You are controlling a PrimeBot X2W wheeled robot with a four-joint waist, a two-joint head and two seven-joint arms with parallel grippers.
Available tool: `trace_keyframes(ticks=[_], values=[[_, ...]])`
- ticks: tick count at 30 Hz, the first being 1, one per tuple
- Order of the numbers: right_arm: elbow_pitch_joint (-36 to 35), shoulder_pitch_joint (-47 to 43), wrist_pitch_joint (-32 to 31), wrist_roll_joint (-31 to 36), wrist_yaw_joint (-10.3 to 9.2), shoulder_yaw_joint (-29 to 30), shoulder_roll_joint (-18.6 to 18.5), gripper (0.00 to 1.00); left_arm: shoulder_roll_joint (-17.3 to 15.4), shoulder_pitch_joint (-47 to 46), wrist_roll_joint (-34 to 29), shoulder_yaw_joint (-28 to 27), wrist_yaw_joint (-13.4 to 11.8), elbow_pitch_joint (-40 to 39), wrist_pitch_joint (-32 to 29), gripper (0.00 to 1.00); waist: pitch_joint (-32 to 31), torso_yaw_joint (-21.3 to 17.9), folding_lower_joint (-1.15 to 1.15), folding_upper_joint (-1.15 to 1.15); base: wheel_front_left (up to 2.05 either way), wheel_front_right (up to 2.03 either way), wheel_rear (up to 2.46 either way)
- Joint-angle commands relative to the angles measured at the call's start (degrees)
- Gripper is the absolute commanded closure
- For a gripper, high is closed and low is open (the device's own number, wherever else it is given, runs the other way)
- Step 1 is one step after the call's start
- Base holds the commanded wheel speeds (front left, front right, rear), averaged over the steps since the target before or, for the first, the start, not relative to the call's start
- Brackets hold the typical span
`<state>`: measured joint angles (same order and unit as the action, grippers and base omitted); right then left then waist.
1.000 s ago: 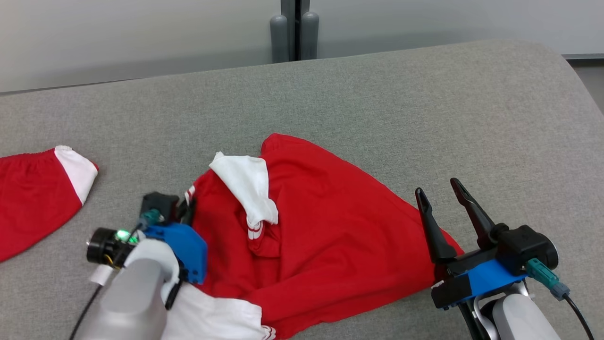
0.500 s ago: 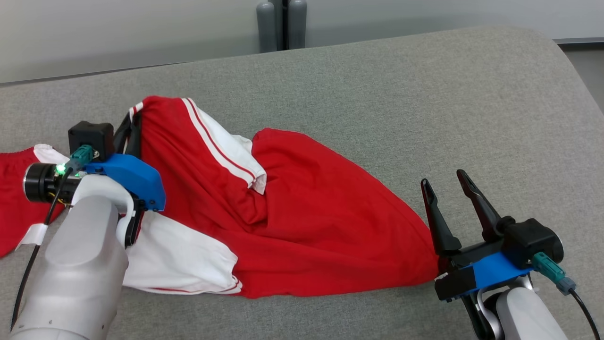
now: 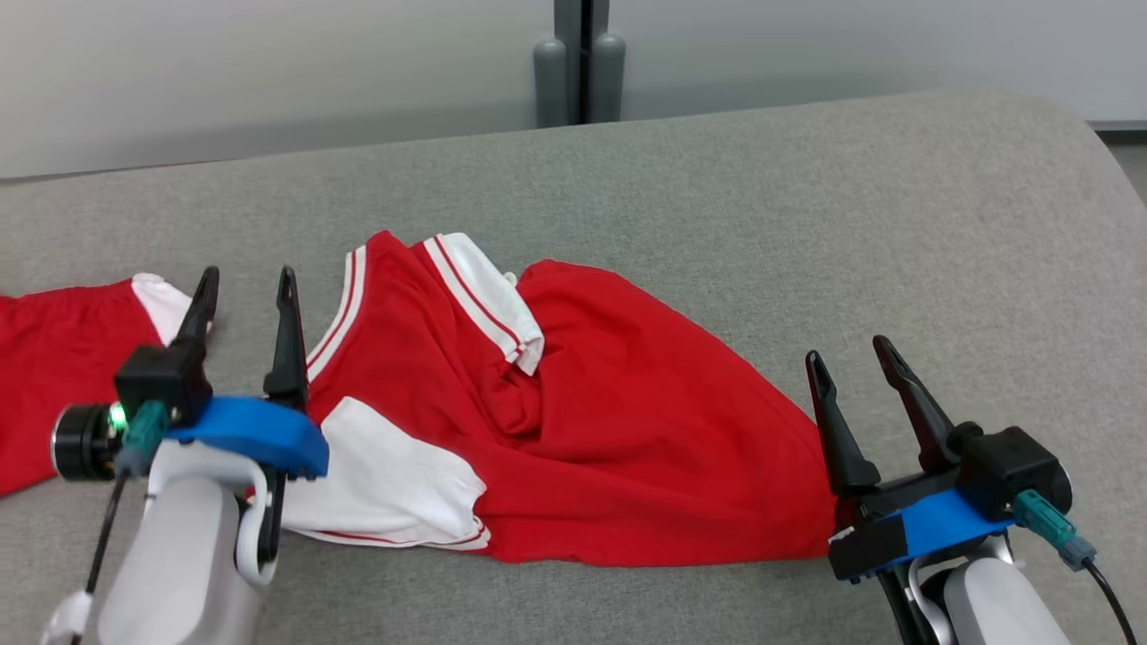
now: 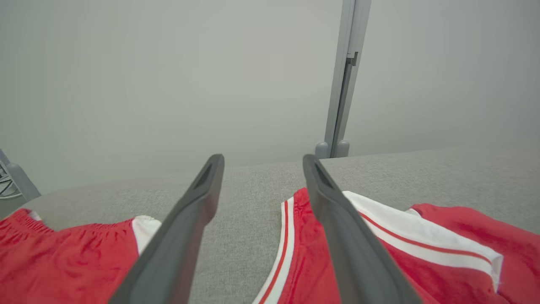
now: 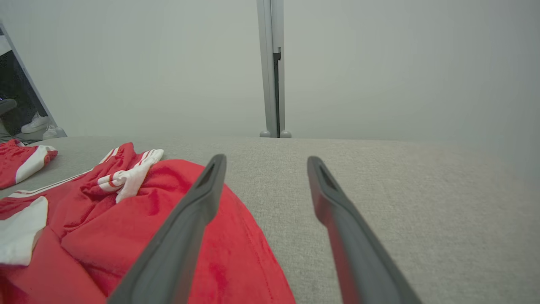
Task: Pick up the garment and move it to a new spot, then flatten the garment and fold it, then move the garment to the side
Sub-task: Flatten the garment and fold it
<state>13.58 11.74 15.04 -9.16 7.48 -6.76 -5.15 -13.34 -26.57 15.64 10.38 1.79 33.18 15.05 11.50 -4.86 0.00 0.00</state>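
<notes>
Garment [image 3: 618, 430] red, white striped trim, crumpled on surface.

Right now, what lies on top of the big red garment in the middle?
A white striped flap is folded over the red garment near its far edge. What lies beneath that fold, and beneath the garment itself, is covered.

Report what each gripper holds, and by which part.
Nothing is held. The left gripper and the right gripper both stand open and empty. The red garment lies loose on the grey surface between them.
</notes>
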Motion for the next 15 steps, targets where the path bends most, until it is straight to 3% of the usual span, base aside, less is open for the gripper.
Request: trace_keyframes(ticks=[1,6,15], values=[[0.0,-0.8,0.2,0.0,0.02,0.2,0.2,0.0,0.3,1.5,-0.6,-0.7,-0.3,-1.6,0.2,0.0,-0.3,0.3,0.0,0.0,0.0,0.0,0.0],[0.4,-2.1,0.2,-0.3,0.03,0.6,0.6,0.0,2.4,10.3,-4.0,-4.0,0.2,-9.5,0.2,0.0,-1.7,2.2,0.0,0.0,0.0,0.0,0.0],[0.5,-2.1,0.2,-0.4,0.02,0.2,0.3,0.0,4.1,13.5,-7.2,-5.6,2.3,-9.5,0.2,0.0,-1.8,3.2,0.0,0.0,0.0,0.0,0.0]])
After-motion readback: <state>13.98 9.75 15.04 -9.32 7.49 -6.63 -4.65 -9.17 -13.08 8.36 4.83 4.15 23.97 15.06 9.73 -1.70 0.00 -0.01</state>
